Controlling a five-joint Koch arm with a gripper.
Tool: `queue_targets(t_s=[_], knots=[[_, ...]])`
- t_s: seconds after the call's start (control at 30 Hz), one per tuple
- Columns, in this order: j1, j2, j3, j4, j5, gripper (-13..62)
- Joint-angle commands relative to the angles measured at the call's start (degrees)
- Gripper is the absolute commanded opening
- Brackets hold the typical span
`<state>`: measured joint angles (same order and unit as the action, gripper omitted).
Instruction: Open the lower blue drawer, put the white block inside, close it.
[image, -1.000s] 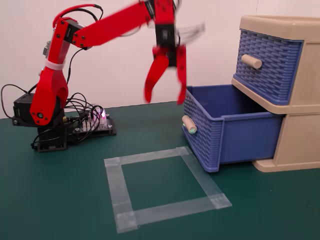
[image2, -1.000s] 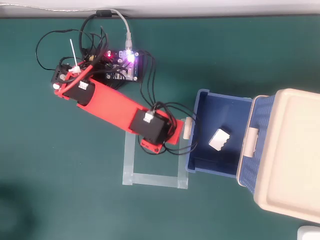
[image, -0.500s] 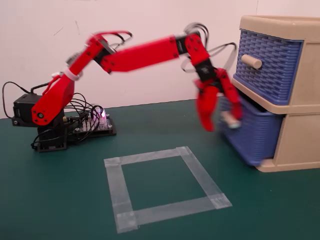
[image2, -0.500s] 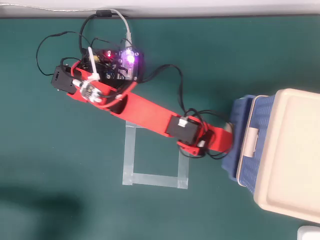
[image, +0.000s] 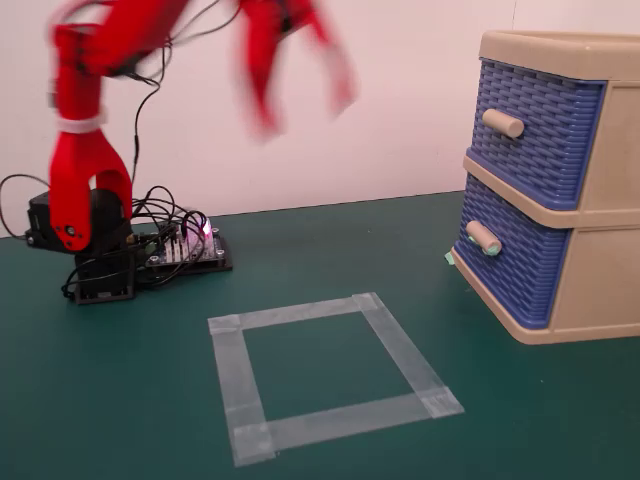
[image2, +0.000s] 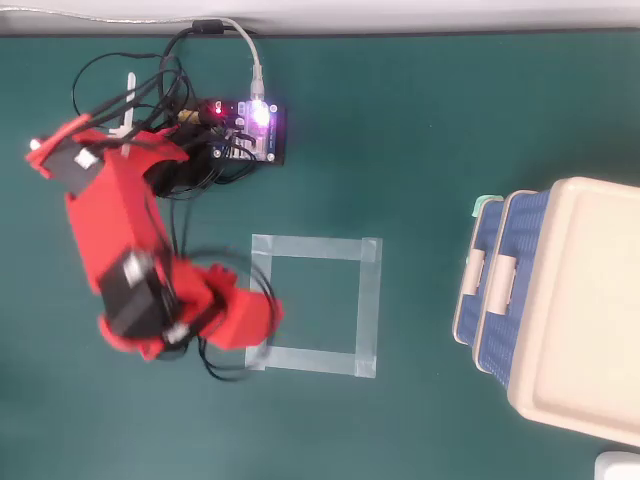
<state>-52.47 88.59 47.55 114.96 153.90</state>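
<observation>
The lower blue drawer (image: 512, 268) sits shut in the beige cabinet (image: 598, 285), its teal-tipped knob (image: 483, 238) pointing outward. From above, only the drawer's front edge (image2: 463, 303) and knob (image2: 476, 271) stick out beyond the cabinet top (image2: 580, 310). The white block is hidden. My red gripper (image: 305, 110) is raised high at the upper left of the fixed view, far from the cabinet and blurred by motion. Its two fingers are spread apart and hold nothing. In the overhead view the gripper (image2: 250, 322) hovers over the left edge of the tape square.
A clear tape square (image: 330, 375) marks the green mat in front of the arm. A lit circuit board (image: 185, 245) and loose cables lie beside the arm's base (image: 95, 235). The upper blue drawer (image: 540, 120) is shut. A white wall stands behind.
The open lower drawer, with the white block inside, was pushed shut by the gripper. The arm then swung up and back to the left, away from the cabinet.
</observation>
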Motion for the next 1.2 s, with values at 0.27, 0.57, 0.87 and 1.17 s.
queue_targets(t_s=[0.27,0.57,0.87,1.17], knots=[[41.2,27.7,69.3,-17.1,-59.2,33.8],[42.0,46.6,95.0,-23.3,-60.4,34.0],[42.3,46.2,95.1,-20.4,-64.6,34.2],[42.5,46.1,95.0,-20.4,-64.7,34.4]])
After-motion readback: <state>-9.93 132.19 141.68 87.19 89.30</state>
